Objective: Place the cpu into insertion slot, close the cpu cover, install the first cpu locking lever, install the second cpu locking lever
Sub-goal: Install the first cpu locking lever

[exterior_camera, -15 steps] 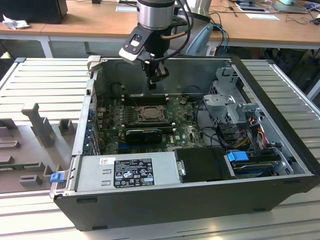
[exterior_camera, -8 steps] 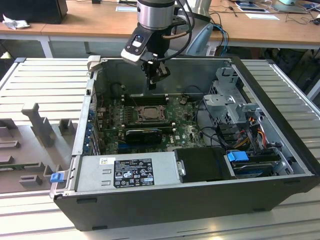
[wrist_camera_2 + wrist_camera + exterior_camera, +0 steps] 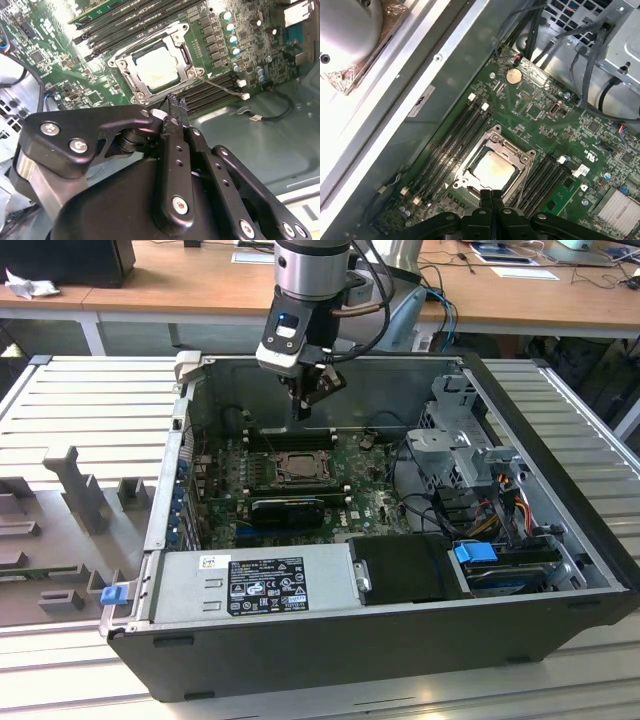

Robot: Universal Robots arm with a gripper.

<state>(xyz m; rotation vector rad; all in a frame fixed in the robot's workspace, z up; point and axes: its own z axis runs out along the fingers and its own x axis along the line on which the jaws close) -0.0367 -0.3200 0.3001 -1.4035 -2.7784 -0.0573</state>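
the gripper [image 3: 303, 410] hangs over the board [image 3: 370, 502] inside the open case [image 3: 330, 640], just above the slot [image 3: 297, 468] and touching nothing. in both wrist views its fingertips [image 3: 491, 194] are pressed together with nothing between them. the cpu [image 3: 492, 170] lies flat in the slot, its pale top showing through the window of the cover [image 3: 509, 146], which lies down over it. in the second wrist view the gripper [image 3: 175, 101] sits just beside the cover's [image 3: 170, 36] near edge, with the cpu [image 3: 156, 67] beyond it.
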